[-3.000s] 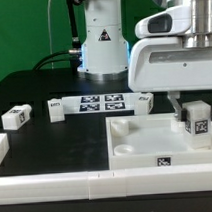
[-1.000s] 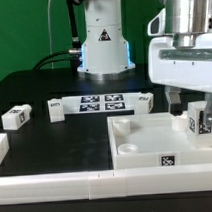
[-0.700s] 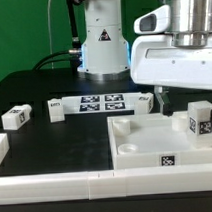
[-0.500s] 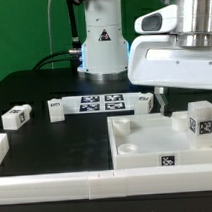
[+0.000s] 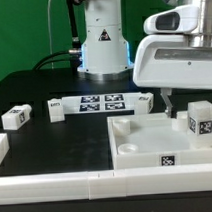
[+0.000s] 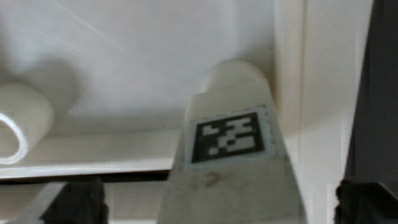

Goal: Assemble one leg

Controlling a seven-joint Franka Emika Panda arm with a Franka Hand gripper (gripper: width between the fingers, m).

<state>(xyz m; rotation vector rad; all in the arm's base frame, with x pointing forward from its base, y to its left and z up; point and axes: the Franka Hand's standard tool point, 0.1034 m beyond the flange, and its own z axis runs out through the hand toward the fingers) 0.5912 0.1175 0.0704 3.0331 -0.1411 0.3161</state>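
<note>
One leg (image 5: pixel 201 123) stands upright in the near corner of the square white tray-like panel (image 5: pixel 146 142), at the exterior view's right. It is a small white block with a black-and-white tag facing the camera. My gripper (image 5: pixel 190 96) hangs just above it, open and empty, with one dark finger (image 5: pixel 166 100) showing beside the leg. In the wrist view the leg (image 6: pixel 228 140) rises between my two fingers (image 6: pixel 71 205), with a gap on each side. My gripper (image 6: pixel 217 208) touches nothing.
Other legs lie on the black table at the left (image 5: pixel 16 116), beside the marker board (image 5: pixel 56 108) and at its right end (image 5: pixel 145 98). The marker board (image 5: pixel 102 101) lies in the middle. Long white bars (image 5: pixel 57 182) run along the front. A round recess (image 6: pixel 15 120) shows in the panel.
My gripper was low around the leg in the panel's corner. It has opened wider and shifted a little. The leg stays standing in the corner.
</note>
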